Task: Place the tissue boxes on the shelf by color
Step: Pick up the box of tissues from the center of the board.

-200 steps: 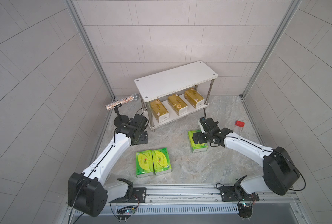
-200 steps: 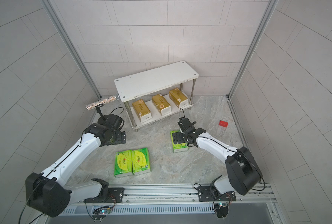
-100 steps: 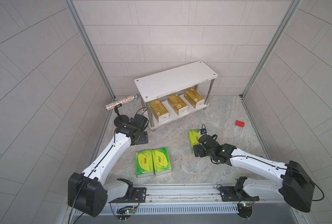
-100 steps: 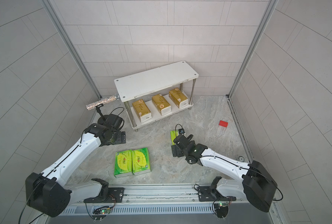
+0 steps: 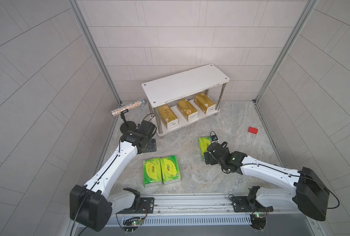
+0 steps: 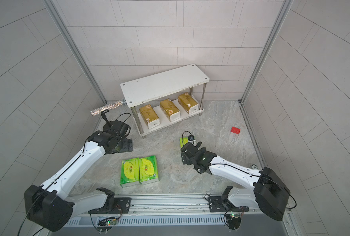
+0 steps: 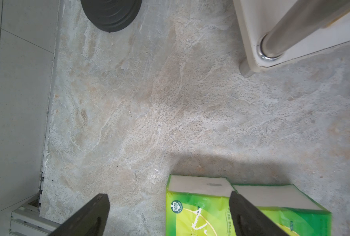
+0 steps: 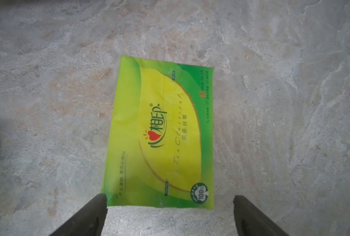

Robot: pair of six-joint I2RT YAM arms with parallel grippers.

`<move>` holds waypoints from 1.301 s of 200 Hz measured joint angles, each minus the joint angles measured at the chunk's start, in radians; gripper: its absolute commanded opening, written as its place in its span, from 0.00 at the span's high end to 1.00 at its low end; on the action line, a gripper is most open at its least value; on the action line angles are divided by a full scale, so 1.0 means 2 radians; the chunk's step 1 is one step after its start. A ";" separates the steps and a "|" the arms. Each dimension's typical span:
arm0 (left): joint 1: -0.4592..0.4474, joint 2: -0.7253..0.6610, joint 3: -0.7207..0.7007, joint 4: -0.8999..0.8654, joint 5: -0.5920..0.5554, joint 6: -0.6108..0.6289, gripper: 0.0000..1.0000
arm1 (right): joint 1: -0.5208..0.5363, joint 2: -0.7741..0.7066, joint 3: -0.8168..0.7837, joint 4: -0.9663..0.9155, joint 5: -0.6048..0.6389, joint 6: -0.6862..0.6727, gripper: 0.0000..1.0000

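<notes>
1. Shelf [image 5: 182, 85], twelve o'clock: gold tissue boxes [image 5: 186, 110] fill its lower board, seemingly leaving the upper one for green.
2. Green pair [image 5: 161, 170], worktop's [image 5: 231, 122] seven o'clock; lone green box [image 8: 162, 132], centre.
3. Right hand [image 8: 170, 197] gapes empty over it; left hand [image 7: 169, 195] open, empty.

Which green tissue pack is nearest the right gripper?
The lone green-and-yellow tissue pack by the right gripper; the other two lie side by side, farther off.
</notes>
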 measured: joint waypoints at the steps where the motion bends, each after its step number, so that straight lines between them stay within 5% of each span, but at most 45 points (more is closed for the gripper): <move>1: -0.001 -0.001 0.000 0.000 0.000 -0.001 0.00 | -0.002 -0.001 0.000 0.000 -0.002 0.000 0.00; 94: -0.176 0.013 0.006 0.002 0.061 -0.039 0.01 | -0.152 -0.024 0.026 -0.003 -0.173 0.002 0.02; 187: -0.193 0.041 0.018 0.002 0.068 -0.051 0.01 | -0.153 -0.039 -0.012 0.011 -0.227 0.017 0.02; 260: -0.205 0.042 0.018 0.010 0.063 -0.077 0.01 | -0.169 0.029 0.016 0.019 -0.273 0.017 0.04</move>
